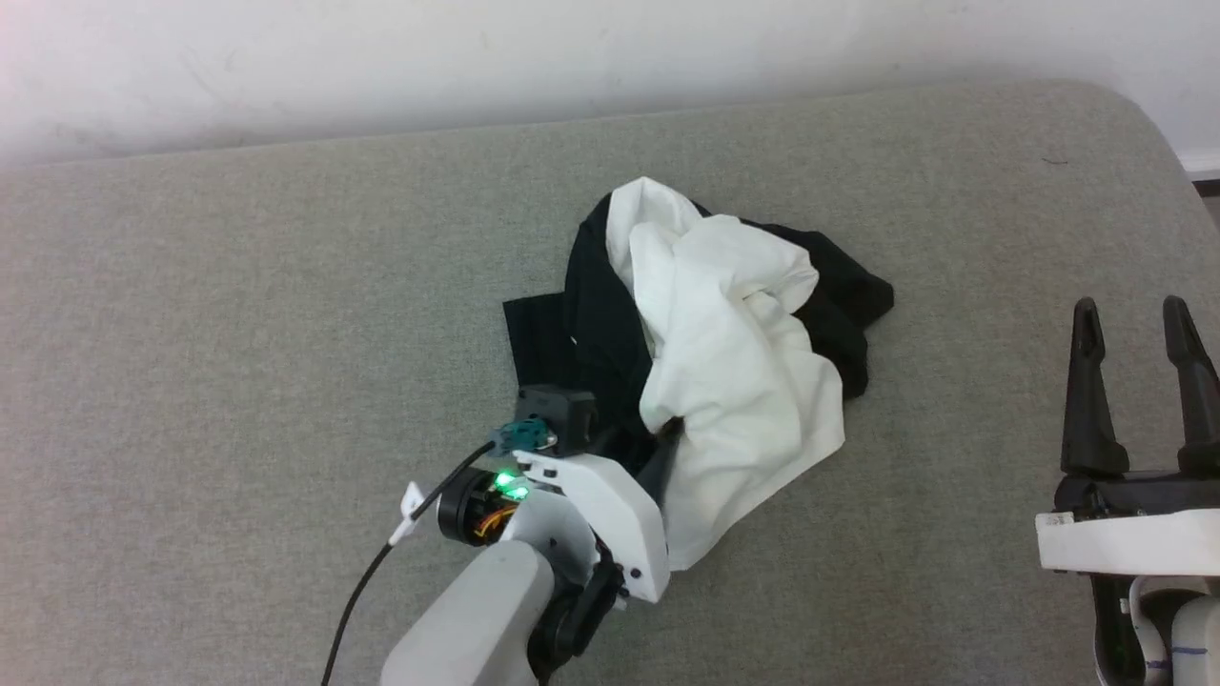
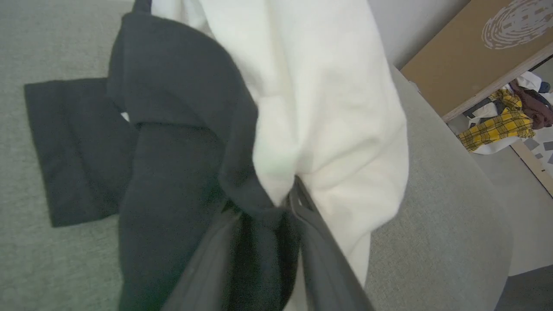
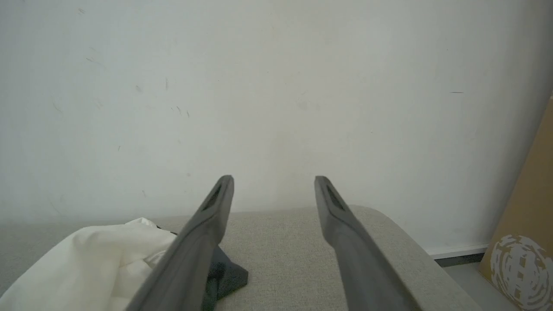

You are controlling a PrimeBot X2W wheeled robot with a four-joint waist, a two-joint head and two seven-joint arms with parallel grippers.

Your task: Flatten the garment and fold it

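Crumpled garment (image 1: pixel 734 353) on grey surface (image 1: pixel 238 333); wall (image 1: pixel 381 57) behind; cardboard panel (image 2: pixel 458 56) past edge.

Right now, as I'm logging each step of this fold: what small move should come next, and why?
Probably lift the left gripper slightly: it seems to be opening at the near edge of the crumpled garment, while the right gripper hangs open, apart from it.
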